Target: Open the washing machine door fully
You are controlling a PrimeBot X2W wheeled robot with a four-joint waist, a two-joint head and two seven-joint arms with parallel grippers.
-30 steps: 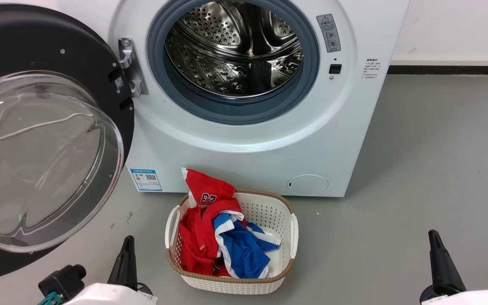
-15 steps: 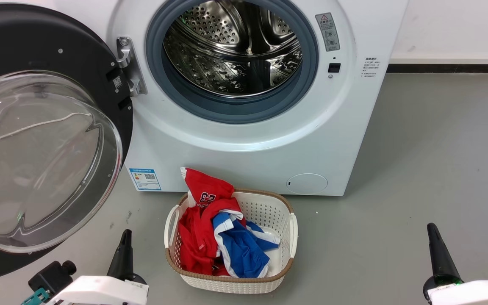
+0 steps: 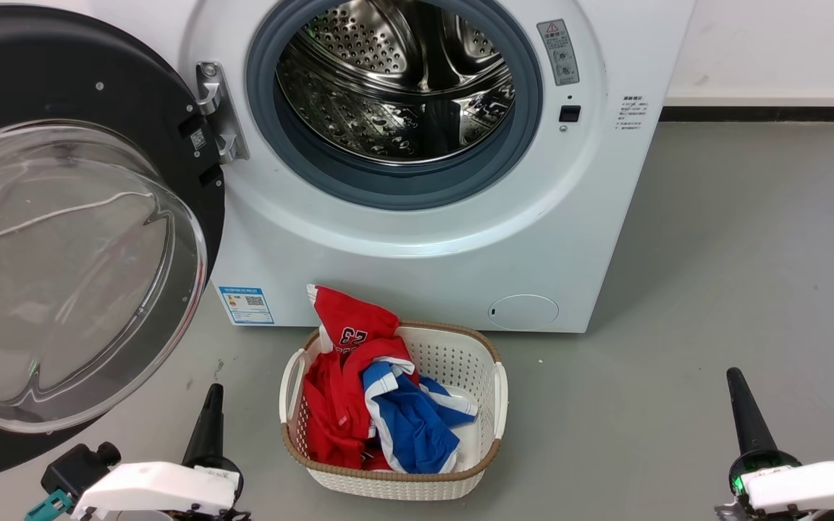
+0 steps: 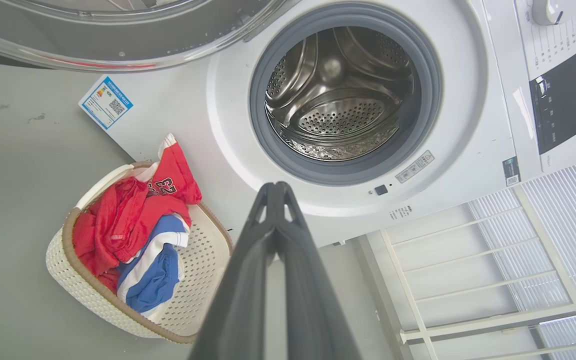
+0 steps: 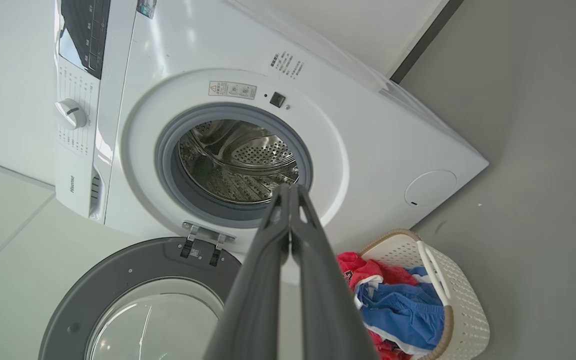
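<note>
the washing machine door (image 3: 84, 246) hangs on its metal hinge (image 3: 218, 112) to the left of the washing machine (image 3: 402, 246), swung well clear of the mouth. its domed glass faces me and the drum (image 3: 395, 79) is fully exposed. i judge the door at or near its stop. if any swing is left, i'd push the black rim at the edge far from the hinge, not the glass. i'd follow the arc slowly and stop at the first resistance.

the left gripper (image 4: 275, 189) sits low, below the door's lower rim and apart from it, fingers pressed together and holding nothing. the right gripper (image 5: 288, 189) is low on the other side, also pressed together and empty. the laundry basket (image 3: 502, 394) stands on the floor between them.
</note>
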